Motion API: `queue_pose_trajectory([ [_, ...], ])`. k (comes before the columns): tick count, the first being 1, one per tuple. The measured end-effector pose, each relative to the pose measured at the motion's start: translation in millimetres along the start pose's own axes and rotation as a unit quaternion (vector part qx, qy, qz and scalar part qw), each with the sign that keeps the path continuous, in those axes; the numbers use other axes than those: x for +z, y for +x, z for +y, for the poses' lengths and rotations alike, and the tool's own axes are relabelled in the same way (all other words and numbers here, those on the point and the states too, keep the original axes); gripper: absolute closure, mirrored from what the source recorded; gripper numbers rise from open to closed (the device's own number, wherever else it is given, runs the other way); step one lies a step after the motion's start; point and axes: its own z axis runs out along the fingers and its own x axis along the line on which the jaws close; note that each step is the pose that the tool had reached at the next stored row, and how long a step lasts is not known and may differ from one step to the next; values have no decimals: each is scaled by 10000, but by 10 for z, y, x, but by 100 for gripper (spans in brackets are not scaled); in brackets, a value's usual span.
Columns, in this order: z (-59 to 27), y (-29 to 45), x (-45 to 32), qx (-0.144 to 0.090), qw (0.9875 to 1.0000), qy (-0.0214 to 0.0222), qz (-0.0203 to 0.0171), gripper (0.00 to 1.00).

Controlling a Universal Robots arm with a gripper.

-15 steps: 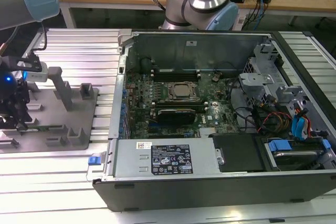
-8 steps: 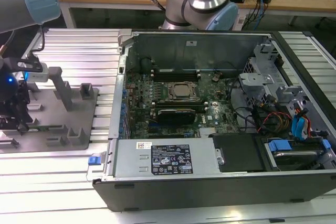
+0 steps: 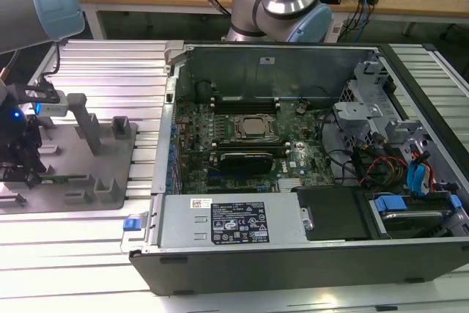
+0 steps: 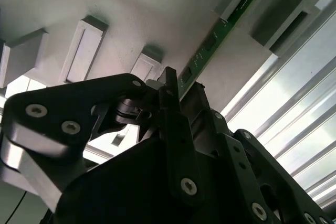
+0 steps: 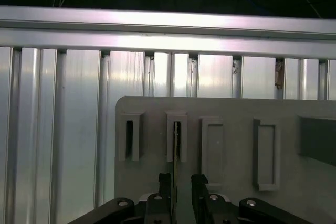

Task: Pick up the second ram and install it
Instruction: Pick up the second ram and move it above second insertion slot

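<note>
at the grey fixture plate (image 5: 231,108), parted fingers (image 5: 165,187) straddle the upright second ram (image 5: 176,161).

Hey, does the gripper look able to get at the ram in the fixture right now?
Probably yes. In the first wrist view the gripper sits right at the ram, which stands on edge in the fixture, with one finger on either side of it, open.

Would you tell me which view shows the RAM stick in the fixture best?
The second wrist view: the RAM stick shows its green face and chips lengthwise. The first wrist view sees it edge-on, between the hand's fingers. The exterior view shows a green sliver.
</note>
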Motion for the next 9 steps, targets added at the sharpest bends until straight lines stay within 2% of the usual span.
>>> queue_pose_trajectory([
  [9, -10, 1, 0, -10, 10000, -1, 0, 72],
])
